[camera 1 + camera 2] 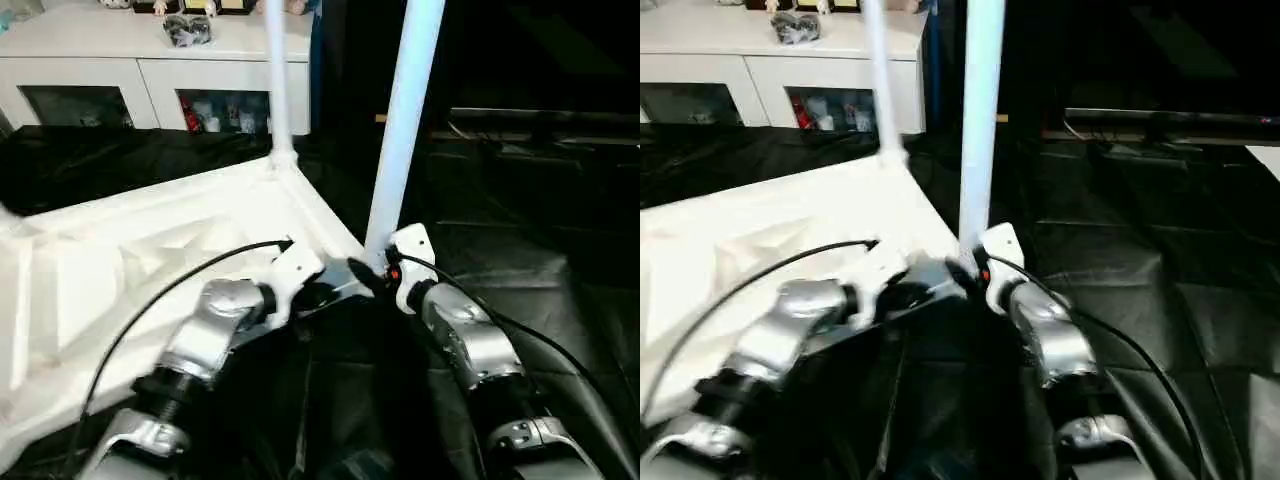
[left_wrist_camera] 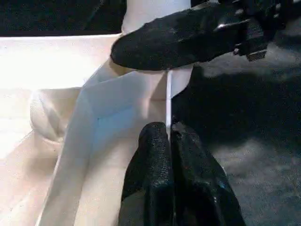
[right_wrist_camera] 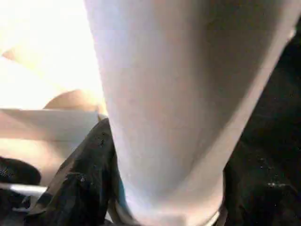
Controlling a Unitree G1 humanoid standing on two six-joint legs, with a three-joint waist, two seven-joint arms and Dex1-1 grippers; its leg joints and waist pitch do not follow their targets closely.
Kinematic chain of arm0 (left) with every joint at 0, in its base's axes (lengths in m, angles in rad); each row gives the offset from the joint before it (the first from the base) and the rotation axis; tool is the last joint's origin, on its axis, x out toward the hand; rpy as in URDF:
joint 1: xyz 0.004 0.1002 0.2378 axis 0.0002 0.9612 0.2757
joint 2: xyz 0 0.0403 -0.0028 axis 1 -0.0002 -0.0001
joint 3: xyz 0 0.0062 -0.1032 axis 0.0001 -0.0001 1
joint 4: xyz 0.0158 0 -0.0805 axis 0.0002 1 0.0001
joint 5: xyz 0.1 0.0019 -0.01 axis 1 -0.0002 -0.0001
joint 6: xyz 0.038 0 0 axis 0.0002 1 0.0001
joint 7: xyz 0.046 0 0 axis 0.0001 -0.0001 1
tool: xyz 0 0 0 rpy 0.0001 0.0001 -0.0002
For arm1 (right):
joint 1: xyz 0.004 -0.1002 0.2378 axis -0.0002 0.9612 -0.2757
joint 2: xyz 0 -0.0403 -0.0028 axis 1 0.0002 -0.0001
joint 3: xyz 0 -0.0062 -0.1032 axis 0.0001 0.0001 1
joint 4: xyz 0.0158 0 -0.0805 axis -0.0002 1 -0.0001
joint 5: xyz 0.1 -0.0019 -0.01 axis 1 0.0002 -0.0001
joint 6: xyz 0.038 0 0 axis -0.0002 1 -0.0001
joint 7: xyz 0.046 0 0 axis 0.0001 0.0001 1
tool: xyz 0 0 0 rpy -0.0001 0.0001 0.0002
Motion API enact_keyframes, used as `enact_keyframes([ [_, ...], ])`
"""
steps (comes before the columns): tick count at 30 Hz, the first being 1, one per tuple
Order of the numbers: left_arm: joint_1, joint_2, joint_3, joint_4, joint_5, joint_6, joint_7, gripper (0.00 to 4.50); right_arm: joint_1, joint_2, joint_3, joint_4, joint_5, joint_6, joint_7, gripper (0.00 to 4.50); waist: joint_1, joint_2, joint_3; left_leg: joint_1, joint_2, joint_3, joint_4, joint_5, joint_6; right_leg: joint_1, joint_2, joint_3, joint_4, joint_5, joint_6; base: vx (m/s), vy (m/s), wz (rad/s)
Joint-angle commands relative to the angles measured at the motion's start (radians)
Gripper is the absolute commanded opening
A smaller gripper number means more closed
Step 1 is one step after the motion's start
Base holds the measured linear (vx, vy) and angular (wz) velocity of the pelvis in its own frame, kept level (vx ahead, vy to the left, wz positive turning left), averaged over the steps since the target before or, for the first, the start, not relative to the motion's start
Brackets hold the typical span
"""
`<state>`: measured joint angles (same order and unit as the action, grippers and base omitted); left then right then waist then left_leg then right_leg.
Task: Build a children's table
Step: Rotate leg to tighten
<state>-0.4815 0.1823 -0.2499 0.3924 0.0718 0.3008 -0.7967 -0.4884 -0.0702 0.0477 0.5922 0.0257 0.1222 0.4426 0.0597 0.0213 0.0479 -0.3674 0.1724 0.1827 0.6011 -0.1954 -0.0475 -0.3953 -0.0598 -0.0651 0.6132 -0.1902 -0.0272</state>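
Two legs point(image 1: 405, 120) stand in tabletop point(image 1: 110, 270) corner sockets.

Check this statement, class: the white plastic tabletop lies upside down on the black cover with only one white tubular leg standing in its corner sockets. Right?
Wrong count: two white tubular legs stand in the upside-down white plastic tabletop on the black cover, as the left eye view shows.

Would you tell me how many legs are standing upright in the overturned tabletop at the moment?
2. The near leg stands in the corner by the right gripper; the far leg stands in the corner towards the cabinet. Other corners lie at the edge of the pictures or outside them.
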Motion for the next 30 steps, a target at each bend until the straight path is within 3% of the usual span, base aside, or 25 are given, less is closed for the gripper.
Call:
enact_keyframes([
  [1, -0.035, -0.072, -0.047, -0.011, -0.035, -0.036, 0.004, 0.00, -0.006, 0.079, 0.084, 0.004, 0.014, -0.004, 0.085, 3.38, 0.002, -0.003, -0.059, 0.006, 0.059, -0.028, -0.076, -0.174, 0.036, 0.047, -0.094, 0.057, -0.081, -0.209, -0.191, 0.000, 0.000, 0.00],
  [8, -0.007, -0.019, -0.043, -0.049, -0.062, -0.060, -0.095, 0.00, 0.001, -0.020, 0.109, -0.033, 0.017, -0.014, 0.234, 4.02, 0.004, -0.001, -0.060, 0.006, 0.060, -0.026, -0.073, -0.174, 0.057, 0.049, -0.094, 0.055, -0.082, -0.199, -0.204, 0.000, 0.000, 0.00],
  [12, 0.009, 0.013, -0.038, -0.074, -0.091, -0.086, -0.168, 0.00, 0.009, -0.073, 0.118, -0.056, 0.033, -0.021, 0.331, 4.02, 0.003, -0.003, -0.058, 0.005, 0.060, -0.026, -0.073, -0.175, 0.061, 0.049, -0.094, 0.055, -0.082, -0.201, -0.208, 0.000, 0.000, 0.00],
  [21, 0.034, 0.113, -0.036, -0.125, -0.151, -0.088, -0.353, 0.00, 0.043, -0.222, 0.141, -0.107, 0.078, -0.035, 0.625, 4.02, 0.020, -0.003, -0.055, 0.007, 0.066, -0.024, -0.074, -0.180, 0.077, 0.043, -0.092, 0.055, -0.083, -0.245, -0.202, 0.000, 0.000, 0.00],
  [25, 0.053, 0.165, -0.050, -0.170, -0.190, -0.055, -0.456, 0.00, 0.062, -0.272, 0.162, -0.138, 0.102, -0.020, 0.733, 4.02, 0.030, -0.008, -0.060, 0.005, 0.066, -0.023, -0.071, -0.144, 0.084, 0.047, -0.093, 0.054, -0.075, -0.200, -0.209, 0.000, 0.000, 0.00],
  [26, 0.054, 0.168, -0.050, -0.174, -0.192, -0.054, -0.460, 0.00, 0.063, -0.274, 0.163, -0.141, 0.104, -0.018, 0.739, 3.77, 0.031, -0.007, -0.061, 0.004, 0.066, -0.024, -0.071, -0.135, 0.087, 0.048, -0.093, 0.053, -0.073, -0.185, -0.212, 0.000, 0.000, 0.00],
  [30, 0.064, 0.191, -0.054, -0.192, -0.205, -0.037, -0.494, 0.00, 0.071, -0.290, 0.176, -0.153, 0.111, -0.003, 0.781, 3.49, 0.033, -0.009, -0.059, 0.006, 0.067, -0.020, -0.070, -0.136, 0.096, 0.043, -0.091, 0.053, -0.071, -0.166, -0.230, 0.000, 0.000, 0.00],
])
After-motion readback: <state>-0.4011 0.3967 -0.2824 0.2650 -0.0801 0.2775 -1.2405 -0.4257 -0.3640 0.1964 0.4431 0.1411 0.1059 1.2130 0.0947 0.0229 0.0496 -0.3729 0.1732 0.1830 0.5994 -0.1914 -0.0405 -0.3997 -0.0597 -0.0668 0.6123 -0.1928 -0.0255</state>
